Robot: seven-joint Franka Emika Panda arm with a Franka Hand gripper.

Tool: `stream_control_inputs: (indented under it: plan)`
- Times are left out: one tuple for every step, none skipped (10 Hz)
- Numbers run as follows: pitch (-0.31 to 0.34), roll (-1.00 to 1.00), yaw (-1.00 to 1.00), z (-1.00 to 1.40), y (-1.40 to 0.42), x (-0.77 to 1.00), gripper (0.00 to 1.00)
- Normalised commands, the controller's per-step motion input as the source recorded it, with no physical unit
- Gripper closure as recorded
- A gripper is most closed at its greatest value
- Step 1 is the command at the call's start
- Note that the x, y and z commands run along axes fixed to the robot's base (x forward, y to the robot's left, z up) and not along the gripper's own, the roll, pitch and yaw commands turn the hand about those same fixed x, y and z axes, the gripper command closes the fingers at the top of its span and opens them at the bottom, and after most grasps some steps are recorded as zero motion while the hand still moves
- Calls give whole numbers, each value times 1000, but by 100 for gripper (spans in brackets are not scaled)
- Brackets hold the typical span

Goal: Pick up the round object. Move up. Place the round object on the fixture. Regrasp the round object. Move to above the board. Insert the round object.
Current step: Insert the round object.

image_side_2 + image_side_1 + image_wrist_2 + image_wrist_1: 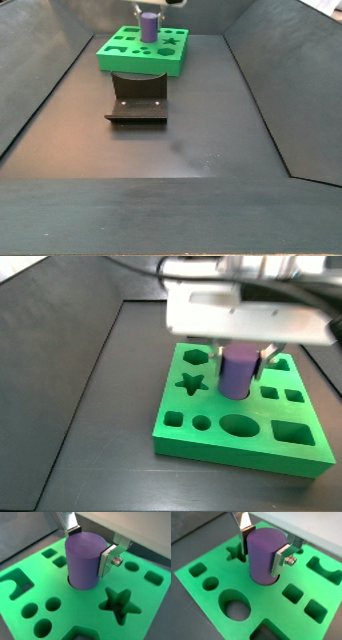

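The round object (263, 557), a purple cylinder peg, stands upright with its lower end in a round hole of the green board (271, 614). It shows in both wrist views (85, 559) and both side views (238, 373) (147, 27). My gripper (264, 548) is shut on the peg's upper part, silver fingers (282, 558) pressed on opposite sides; it also shows in the wrist view (90, 547) and from the side (243, 354). The board (241, 426) lies under the gripper. The dark fixture (136, 104) stands on the floor in front of the board (140, 58).
The board has star (119, 602), oval (234, 604), square (292, 592) and round (210, 583) cut-outs around the peg. Dark sloping walls (40, 90) enclose the floor. A bare grey floor (174, 150) stretches in front of the fixture.
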Motion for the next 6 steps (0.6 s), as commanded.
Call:
stream_control_inputs:
  plan:
    - [4, 230, 34, -820, -37, 146, 100]
    - [19, 256, 69, -757, -37, 163, 100]
    - [0, 223, 26, -514, -86, 0, 100]
    - [63, 0, 0, 0, 0, 60, 100]
    - [11, 0, 0, 0, 0, 0, 100]
    - [0, 0, 0, 0, 0, 0, 100]
